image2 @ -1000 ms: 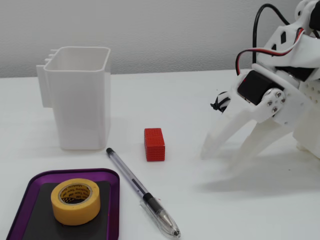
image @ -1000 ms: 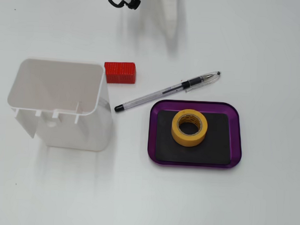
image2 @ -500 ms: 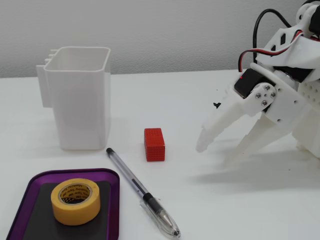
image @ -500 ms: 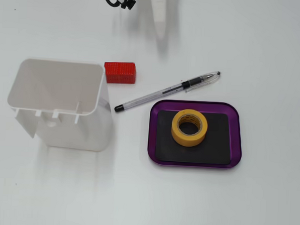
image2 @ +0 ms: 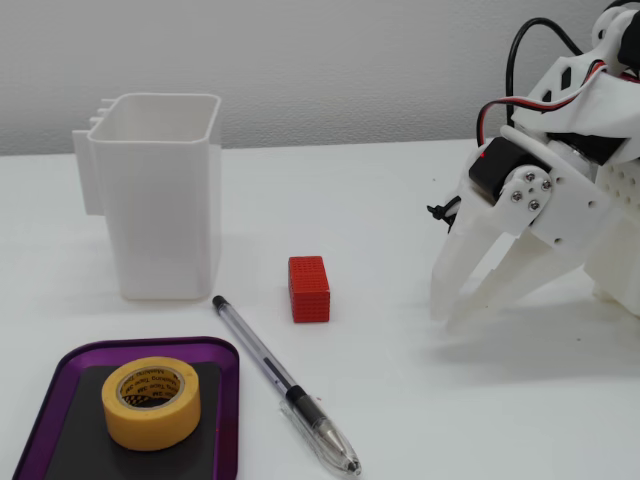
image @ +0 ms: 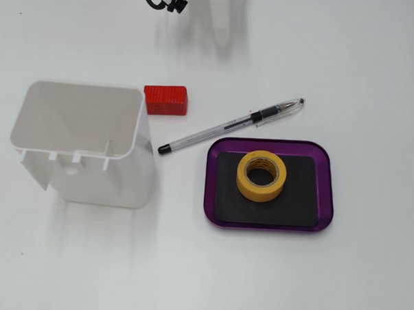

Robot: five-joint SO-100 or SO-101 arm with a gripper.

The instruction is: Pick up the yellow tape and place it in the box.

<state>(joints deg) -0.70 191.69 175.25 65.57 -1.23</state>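
From a fixed view looking straight down: white table [image: 376, 59]. Yellow tape [image: 261, 175] lying flat on the black bottom of the purple box [image: 325, 201], right of centre. Clear pen [image: 229, 126] slanting just above the box's upper left corner, apart from it. Red block [image: 166, 100] left of the pen. Tall white bin [image: 84, 143] at left, open top. Only a white tip of the gripper [image: 221, 25] showing at the top edge.

From a fixed view at table height: gripper [image2: 447, 318] at right, empty, white fingers [image2: 455, 270] nearly together, a narrow gap between the tips, pointing down close to the table. Yellow tape [image2: 151, 401] inside the box [image2: 228, 420] at lower left, well apart from the gripper. Red block [image2: 309, 289], pen [image2: 280, 381] and bin [image2: 160, 195] between and behind.
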